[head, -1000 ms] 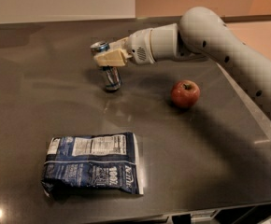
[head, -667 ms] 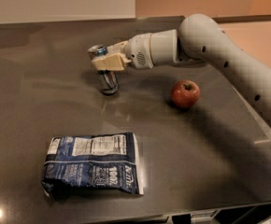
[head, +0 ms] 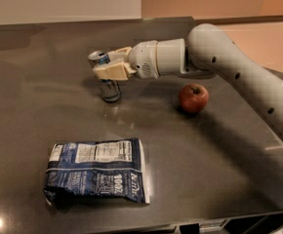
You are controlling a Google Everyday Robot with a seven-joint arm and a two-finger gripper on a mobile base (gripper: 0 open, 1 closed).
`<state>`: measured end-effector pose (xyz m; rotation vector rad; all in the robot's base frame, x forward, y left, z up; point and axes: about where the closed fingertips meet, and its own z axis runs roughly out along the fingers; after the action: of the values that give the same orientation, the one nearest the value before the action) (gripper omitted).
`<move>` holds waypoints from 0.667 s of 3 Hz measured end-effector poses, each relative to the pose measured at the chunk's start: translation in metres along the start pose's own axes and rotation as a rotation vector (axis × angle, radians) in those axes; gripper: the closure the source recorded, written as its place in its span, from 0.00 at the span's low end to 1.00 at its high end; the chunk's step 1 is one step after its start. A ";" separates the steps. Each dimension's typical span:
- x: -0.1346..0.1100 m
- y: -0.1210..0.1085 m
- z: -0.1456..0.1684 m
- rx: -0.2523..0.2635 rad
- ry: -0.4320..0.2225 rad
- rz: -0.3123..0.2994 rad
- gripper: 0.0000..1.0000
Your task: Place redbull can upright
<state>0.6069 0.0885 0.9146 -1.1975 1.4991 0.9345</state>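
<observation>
The redbull can (head: 109, 88) is upright at the dark table (head: 205, 150), left of centre towards the back. Its silver top shows just above the fingers and its lower body below them. My gripper (head: 107, 68) reaches in from the right at the end of the white arm (head: 219, 57). Its cream fingers (head: 113, 72) are open around the can's upper half. Whether the can's base touches the table or hangs just above it, I cannot tell.
A red apple (head: 193, 98) sits on the table to the right of the can, under the arm. A blue-and-white snack bag (head: 96, 170) lies flat near the front left. The table's front edge runs along the bottom.
The gripper and the can in it have shifted slightly to the left. The apple and the snack bag have not moved.
</observation>
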 end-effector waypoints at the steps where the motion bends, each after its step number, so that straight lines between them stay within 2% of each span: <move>1: -0.001 0.007 -0.001 -0.012 -0.012 -0.035 0.36; 2: -0.001 0.007 -0.004 -0.005 -0.029 -0.040 0.13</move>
<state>0.5992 0.0869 0.9164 -1.2084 1.4455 0.9255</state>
